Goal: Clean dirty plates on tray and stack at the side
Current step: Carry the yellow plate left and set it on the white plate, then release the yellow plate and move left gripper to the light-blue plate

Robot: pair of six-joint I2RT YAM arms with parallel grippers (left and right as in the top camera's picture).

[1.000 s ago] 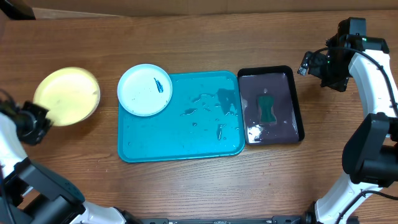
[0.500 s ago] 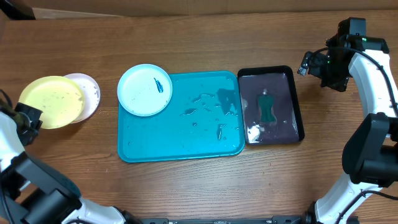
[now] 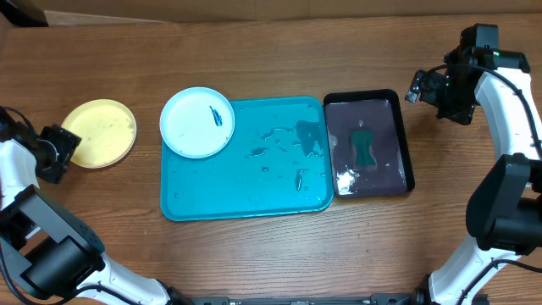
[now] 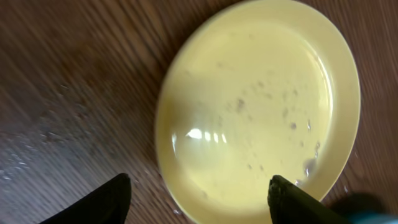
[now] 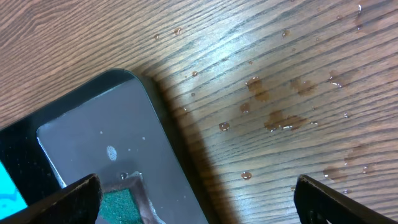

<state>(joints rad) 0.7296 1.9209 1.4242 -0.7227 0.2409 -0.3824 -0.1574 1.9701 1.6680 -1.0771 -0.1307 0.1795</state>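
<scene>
Stacking step: yellow plate [image 3: 100, 133] stacked on pale pink plate, left of teal tray [image 3: 254, 199], apart from it. L jaws wide open at plate's rim, gripping nothing; R jaws fully open, empty, over bench by black tray [image 3: 405, 144]. Next: L back down to yellow plate; smeared plate [image 3: 197, 122] on tray's far-left corner likely needs scrub w/ sponge [image 3: 364, 146].

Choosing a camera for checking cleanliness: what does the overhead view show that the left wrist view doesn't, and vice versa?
Only overhead: the wet teal tray, a pale plate with a blue smear resting over its corner, the black tray and the right arm. Only left wrist: fine droplets on the yellow plate, seen close up. Both: that yellow plate, the wooden table and the open left pincer.
</scene>
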